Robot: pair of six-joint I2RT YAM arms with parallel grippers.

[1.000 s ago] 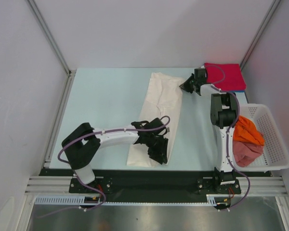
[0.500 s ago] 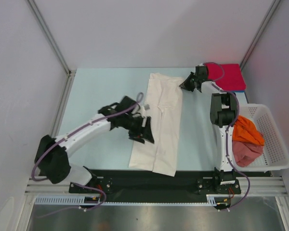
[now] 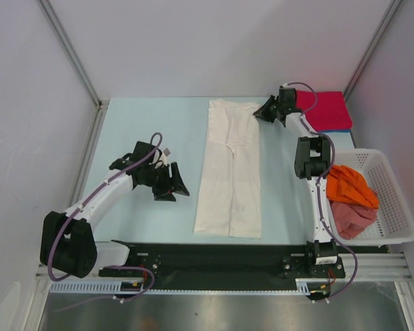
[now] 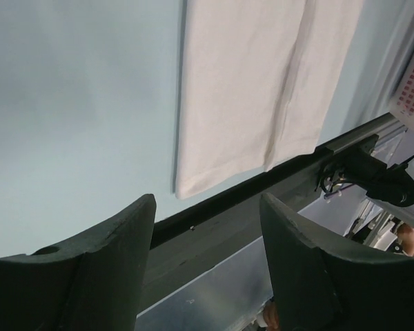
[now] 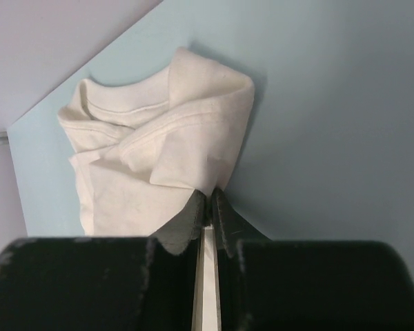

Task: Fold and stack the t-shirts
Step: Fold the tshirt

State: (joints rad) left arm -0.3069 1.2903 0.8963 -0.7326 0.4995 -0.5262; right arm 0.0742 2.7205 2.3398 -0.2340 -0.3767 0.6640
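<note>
Since a second ago the left arm has swung off the white t-shirt [image 3: 231, 172] and out to the left, and the cloth, then skewed and bunched, now lies straighter as one long strip; the right arm has drawn its far end a little further back.

The pale blue tabletop [image 3: 145, 131] carries everything; the white t-shirt, folded lengthwise, runs down its middle from the far side almost to the near edge; the top view gives its whole length, while the left wrist view shows only the near hem lying flat just short of the black rail.

The white lattice basket [image 3: 390, 200] stands at the right edge, with an orange t-shirt [image 3: 350, 185] and a pinkish-red t-shirt [image 3: 352, 217] crumpled inside; at the far right corner a folded red t-shirt [image 3: 324, 107] lies on a blue t-shirt [image 3: 338, 128], of which only an edge shows.

The left pincer [image 3: 174, 186] hovers over bare tabletop just left of the strip; from above its state is hard to read, but its own camera shows the fingers spread wide with nothing between them.

The right pincer [image 3: 262, 112] sits at the strip's far right corner; its wrist view shows the jaws pressed together on a gathered fold of the white cloth, which bunches up beyond the tips.
</note>
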